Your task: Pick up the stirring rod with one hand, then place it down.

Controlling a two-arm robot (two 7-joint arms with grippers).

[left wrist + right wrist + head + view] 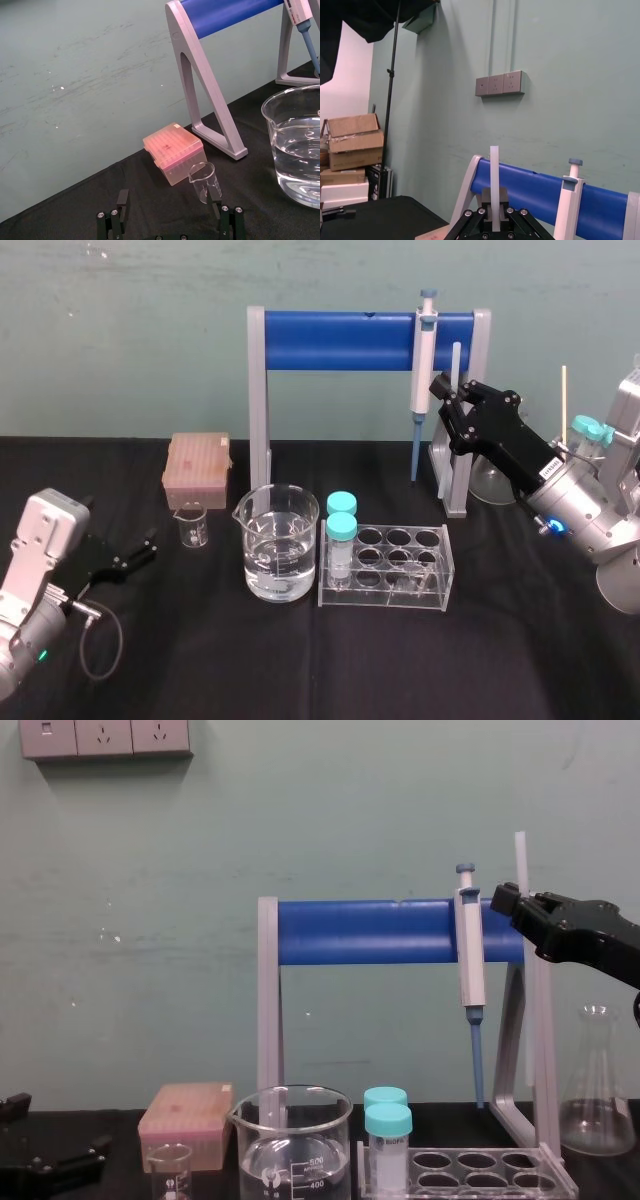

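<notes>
Right gripper (452, 398) is clamped on the stirring rod (456, 362), a thin, straight, translucent whitish glass rod held upright in the air just beside the pipette (425, 350), at the right end of the blue-barred stand (340, 340); left gripper (140, 548) sits low on the left, jaws parted. Table (300, 660) is black-covered, and the wall is pale green with a socket plate (105, 737). Large beaker (292, 1140) legibly reads 500 and 400.
</notes>
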